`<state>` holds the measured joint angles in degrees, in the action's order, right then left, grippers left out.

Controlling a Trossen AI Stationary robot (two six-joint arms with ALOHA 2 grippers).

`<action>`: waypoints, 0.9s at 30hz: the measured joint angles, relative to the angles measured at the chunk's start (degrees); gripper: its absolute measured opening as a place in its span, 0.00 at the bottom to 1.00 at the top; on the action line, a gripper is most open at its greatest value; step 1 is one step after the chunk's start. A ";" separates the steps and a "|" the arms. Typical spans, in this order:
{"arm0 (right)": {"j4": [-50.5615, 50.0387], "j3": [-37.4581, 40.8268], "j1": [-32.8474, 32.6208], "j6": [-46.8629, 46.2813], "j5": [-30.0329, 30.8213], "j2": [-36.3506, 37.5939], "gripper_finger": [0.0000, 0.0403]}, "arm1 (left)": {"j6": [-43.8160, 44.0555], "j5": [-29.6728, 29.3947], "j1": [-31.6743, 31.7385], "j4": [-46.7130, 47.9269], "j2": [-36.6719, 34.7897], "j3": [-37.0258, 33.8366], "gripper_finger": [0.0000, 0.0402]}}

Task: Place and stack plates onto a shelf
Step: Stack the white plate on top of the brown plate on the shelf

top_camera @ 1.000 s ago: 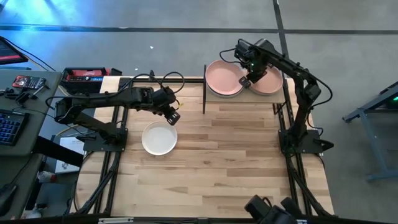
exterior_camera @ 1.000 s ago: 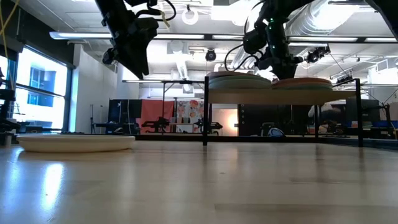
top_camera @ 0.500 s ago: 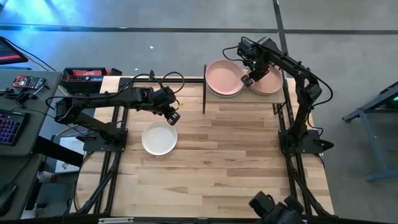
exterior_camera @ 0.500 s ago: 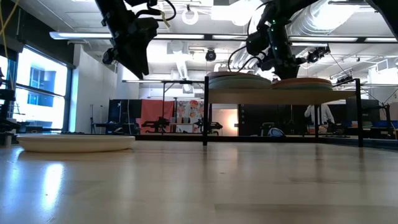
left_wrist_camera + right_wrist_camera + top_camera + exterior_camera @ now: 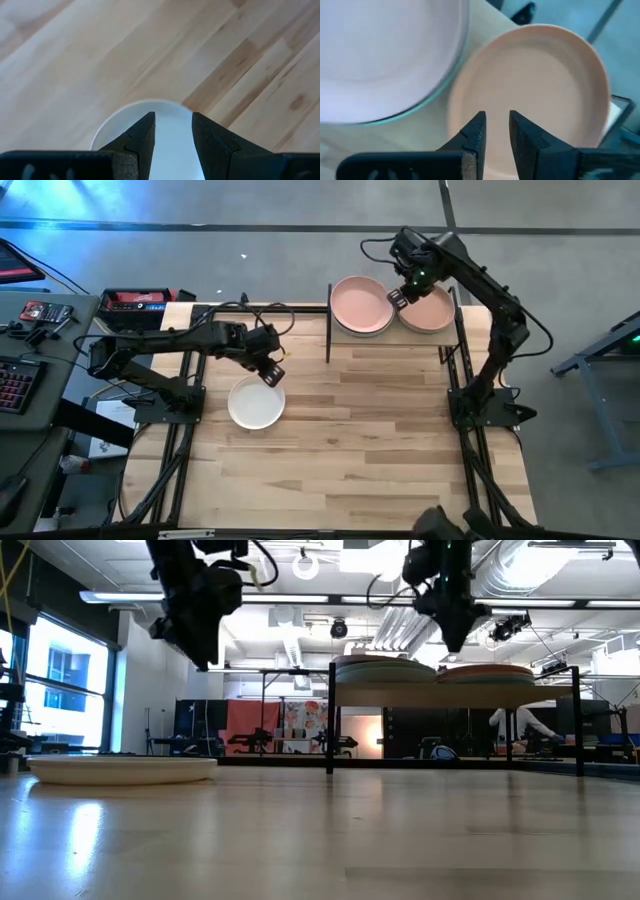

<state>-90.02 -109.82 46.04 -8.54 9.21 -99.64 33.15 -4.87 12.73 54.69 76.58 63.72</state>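
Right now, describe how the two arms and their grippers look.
Both arms are dark, jointed metal with black cables looping off them. The left gripper and right gripper each have two flat black fingers tapering to blunt tips. A small green light glows on the right arm's wrist.

One white plate (image 5: 256,402) on the table, two plate stacks — pink-topped (image 5: 361,306) (image 5: 432,311) — one shelf (image 5: 392,332)
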 joint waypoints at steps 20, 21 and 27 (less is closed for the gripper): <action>0.00 -0.15 -18.90 -16.36 -3.92 4.40 0.15 | 3.97 3.86 -12.13 4.14 0.02 -0.04 0.29; 0.00 -0.15 -19.82 -17.59 -4.20 4.40 0.15 | 4.53 3.83 -13.03 4.12 0.02 -0.04 0.29; 0.00 -0.15 -26.15 -23.32 -6.33 4.40 0.15 | 7.41 3.73 -18.16 -0.02 0.06 -3.10 0.29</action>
<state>-90.01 -109.97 19.90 -31.86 2.87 -95.24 40.56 -1.14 -5.43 54.66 76.64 60.63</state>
